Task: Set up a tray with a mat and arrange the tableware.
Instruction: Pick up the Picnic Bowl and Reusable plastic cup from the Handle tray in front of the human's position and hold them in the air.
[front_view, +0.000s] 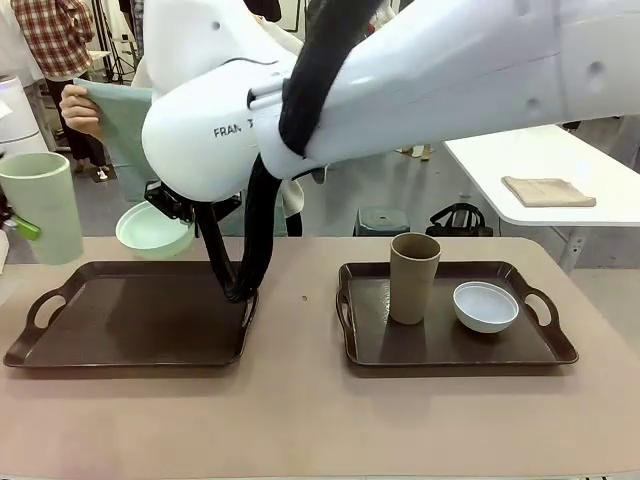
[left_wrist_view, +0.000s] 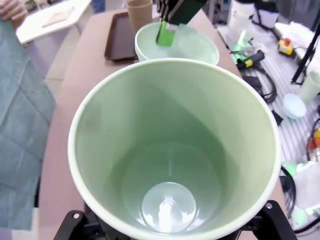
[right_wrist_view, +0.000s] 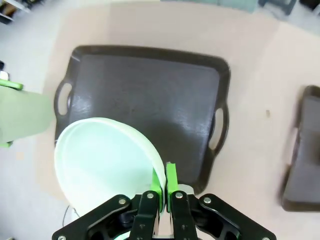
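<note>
Grn bowl (right_wrist_view: 100, 165) rim pinched in R claw (right_wrist_view: 163, 175).

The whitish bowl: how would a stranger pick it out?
On the brown table, find the dark tray on the robot's right. Beside the tall brown tumbler there sits the small pale bowl. Unlike the green bowl held aloft at the left, it is whitish and rests on the tray.

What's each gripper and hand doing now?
Left gripper: gripping the mint-green tumbler.
Right gripper: closed, pinching the green bowl by its rim.
Person's hand: holding a grey-green mat.
</note>
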